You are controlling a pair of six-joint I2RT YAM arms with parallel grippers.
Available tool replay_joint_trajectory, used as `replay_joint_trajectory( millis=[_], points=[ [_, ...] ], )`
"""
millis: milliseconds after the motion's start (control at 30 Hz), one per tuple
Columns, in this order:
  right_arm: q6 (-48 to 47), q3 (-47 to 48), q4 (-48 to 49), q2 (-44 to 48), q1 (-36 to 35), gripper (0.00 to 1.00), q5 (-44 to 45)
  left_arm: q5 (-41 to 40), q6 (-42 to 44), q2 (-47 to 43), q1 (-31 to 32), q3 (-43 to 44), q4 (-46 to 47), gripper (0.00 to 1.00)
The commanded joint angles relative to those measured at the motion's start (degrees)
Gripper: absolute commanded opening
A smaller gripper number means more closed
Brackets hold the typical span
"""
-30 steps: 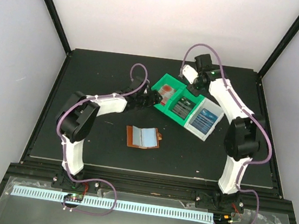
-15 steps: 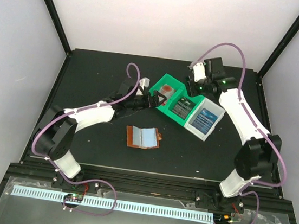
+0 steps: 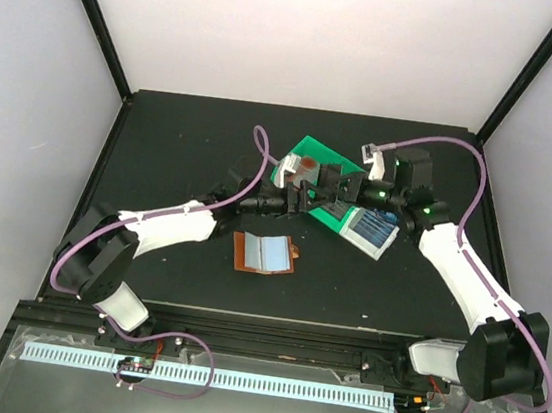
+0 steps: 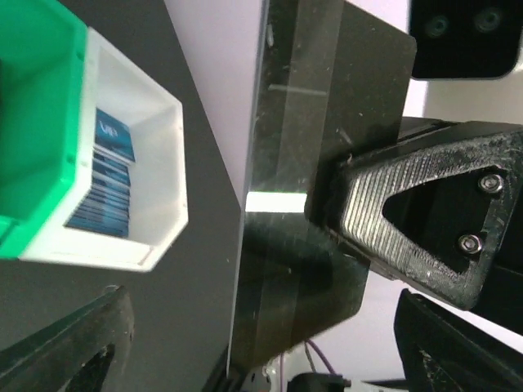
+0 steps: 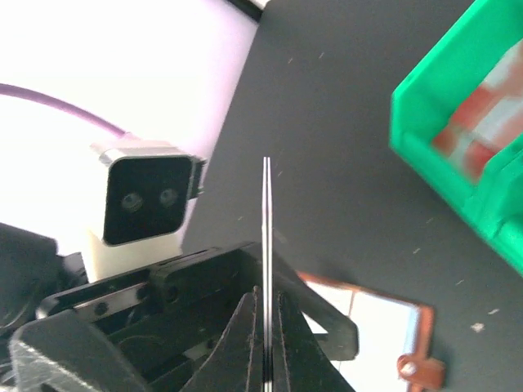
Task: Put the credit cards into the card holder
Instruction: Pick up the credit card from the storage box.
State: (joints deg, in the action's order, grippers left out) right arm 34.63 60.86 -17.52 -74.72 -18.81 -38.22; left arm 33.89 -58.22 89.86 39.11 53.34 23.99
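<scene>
Pinches a dark credit card (image 5: 266, 212) edge-on in the closed right tool (image 5: 265, 327), with the left tool (image 4: 261, 343) gaping wide before it, empty. Keeps red cards (image 5: 470, 131) in the green bin (image 5: 441, 106), blue cards (image 4: 102, 188) in the white bin (image 4: 163, 163) — and leaves the card holder (image 3: 265, 254) lying open mid-table (image 3: 162, 152), toward the front edge

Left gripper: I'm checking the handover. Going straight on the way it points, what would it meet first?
Probably the dark credit card pinched by the right gripper, directly ahead of the left gripper; depth is unclear.
</scene>
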Motion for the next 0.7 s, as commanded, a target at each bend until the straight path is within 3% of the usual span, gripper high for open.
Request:
replay_joint_trajectory(
  millis=[0,333,667],
  points=[
    [12.2,-5.6,11.5,2.7,0.4,0.01,-14.3,2.1,-9.2,-2.3,2.0,-3.2,9.6,0.83],
    [23.7,-15.1,25.5,8.8,2.1,0.02,-20.8,2.2,-11.1,-4.1,4.4,-7.1,15.1,0.35],
    [25.4,-14.4,28.1,9.3,2.3,0.05,-24.3,3.9,-11.7,-7.1,2.6,-8.2,15.9,0.19]
  ],
)
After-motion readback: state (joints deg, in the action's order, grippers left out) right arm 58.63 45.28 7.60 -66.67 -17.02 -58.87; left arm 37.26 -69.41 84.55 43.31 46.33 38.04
